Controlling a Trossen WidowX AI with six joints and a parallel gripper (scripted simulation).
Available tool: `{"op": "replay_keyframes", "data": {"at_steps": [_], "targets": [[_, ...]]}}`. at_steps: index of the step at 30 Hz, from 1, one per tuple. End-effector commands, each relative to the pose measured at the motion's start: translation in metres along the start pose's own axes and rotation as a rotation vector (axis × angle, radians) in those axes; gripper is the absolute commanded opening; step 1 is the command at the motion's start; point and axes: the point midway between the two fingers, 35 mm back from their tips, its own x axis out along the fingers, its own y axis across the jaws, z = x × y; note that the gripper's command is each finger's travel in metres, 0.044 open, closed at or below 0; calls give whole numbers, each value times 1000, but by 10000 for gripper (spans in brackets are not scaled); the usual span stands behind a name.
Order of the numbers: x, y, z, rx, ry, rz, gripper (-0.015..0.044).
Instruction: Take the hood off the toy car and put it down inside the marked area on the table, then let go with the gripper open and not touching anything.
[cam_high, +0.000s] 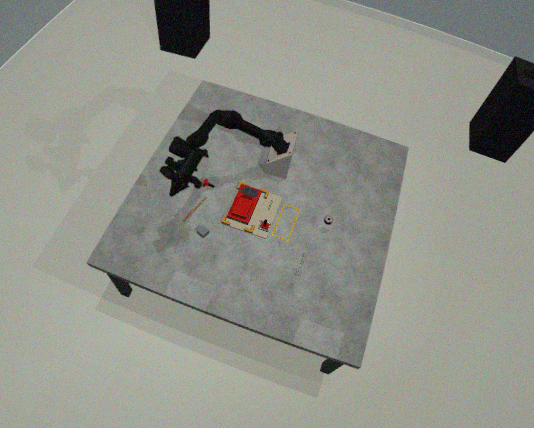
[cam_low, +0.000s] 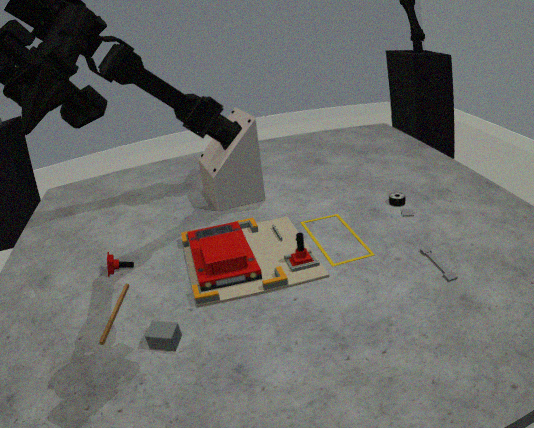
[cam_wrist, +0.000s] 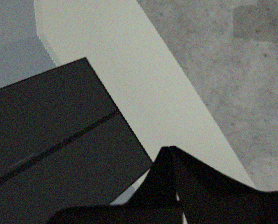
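The red toy car (cam_high: 244, 206) (cam_low: 223, 254) sits on a beige board (cam_high: 272, 202) (cam_low: 300, 277) with orange corner blocks, mid-table, its hood on the body. The marked area is a yellow outlined rectangle (cam_high: 278, 220) (cam_low: 317, 243) just right of the board, with nothing inside it. My gripper (cam_high: 174, 189) (cam_wrist: 168, 152) is shut and empty. It hangs on the folded arm (cam_low: 150, 85) at the table's left side, well away from the car. In the wrist view it faces the table's edge and the floor; the car is out of sight there.
The arm's wedge base (cam_high: 277, 160) (cam_low: 235, 170) stands behind the board. A red peg (cam_low: 116, 263), a wooden stick (cam_low: 113, 314) and a grey cube (cam_low: 163, 335) lie left of the car. A black lever (cam_low: 300, 247) stands on the board. A black ring (cam_low: 397, 199) and a wrench (cam_low: 439, 265) lie to the right.
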Motion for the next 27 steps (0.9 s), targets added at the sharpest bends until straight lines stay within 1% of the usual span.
{"op": "replay_keyframes", "data": {"at_steps": [1,3,9,13,17,22,27], "targets": [[1,-2,-1,-14,1,-6,26],[5,-21,-9,-122,12,-52,79],[13,-113,-35,-614,99,-256,236],[8,-177,-42,-939,192,-384,341],[-4,-240,-43,-1257,315,-505,440],[-29,-316,-33,-1640,516,-643,440],[-64,-383,-15,-1987,763,-758,440]]}}
